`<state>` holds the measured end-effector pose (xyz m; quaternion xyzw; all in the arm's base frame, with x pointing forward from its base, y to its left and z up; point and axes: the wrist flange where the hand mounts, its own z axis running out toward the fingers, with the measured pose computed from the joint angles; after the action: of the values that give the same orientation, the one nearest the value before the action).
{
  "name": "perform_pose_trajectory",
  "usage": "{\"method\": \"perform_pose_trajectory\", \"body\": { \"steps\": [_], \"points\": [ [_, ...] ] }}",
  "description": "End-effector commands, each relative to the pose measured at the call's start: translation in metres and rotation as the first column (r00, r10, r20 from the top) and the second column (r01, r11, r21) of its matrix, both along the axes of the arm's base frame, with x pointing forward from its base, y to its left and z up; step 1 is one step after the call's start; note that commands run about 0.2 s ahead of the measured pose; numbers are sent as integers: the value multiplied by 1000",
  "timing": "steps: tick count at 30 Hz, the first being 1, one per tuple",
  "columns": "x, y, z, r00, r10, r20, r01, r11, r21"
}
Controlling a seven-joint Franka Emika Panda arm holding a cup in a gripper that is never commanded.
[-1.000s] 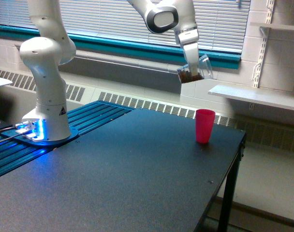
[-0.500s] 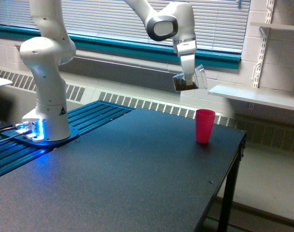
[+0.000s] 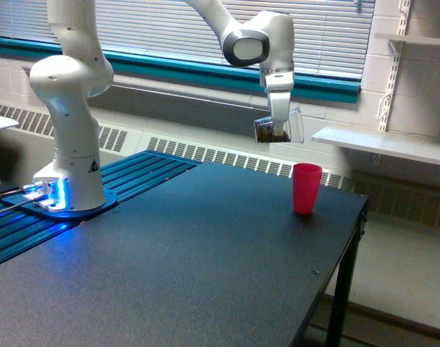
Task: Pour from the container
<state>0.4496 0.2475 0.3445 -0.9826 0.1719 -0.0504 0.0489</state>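
Observation:
My gripper [image 3: 279, 124] is shut on the container [image 3: 280, 127], a small clear plastic cup held on its side in the air. Dark brown material sits in its closed end, which points to the exterior view's left; its mouth faces right. The container hangs above and slightly left of the pink-red cup [image 3: 306, 188], which stands upright on the black table [image 3: 191, 260] near its far right edge. Nothing is seen falling from the container.
The arm's white base [image 3: 68, 144] stands at the left on a blue ribbed platform [image 3: 126, 181]. The table's right edge drops off just beyond the pink cup. A white shelf [image 3: 383, 144] sits on the wall behind at the right.
The gripper with the container has barely moved, but the container has tipped further, from tilted to nearly horizontal. The pink cup has not moved.

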Motion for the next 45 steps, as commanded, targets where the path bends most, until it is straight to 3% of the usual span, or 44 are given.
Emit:
{"method": "perform_pose_trajectory", "body": {
  "steps": [1,20,45],
  "points": [
    [3,6,-3,1000,21,-16,-21,1000,-7],
    [16,24,-29,994,23,-103,-26,999,-31],
    [26,36,-40,981,14,-191,-32,995,-89]
  ]
}}
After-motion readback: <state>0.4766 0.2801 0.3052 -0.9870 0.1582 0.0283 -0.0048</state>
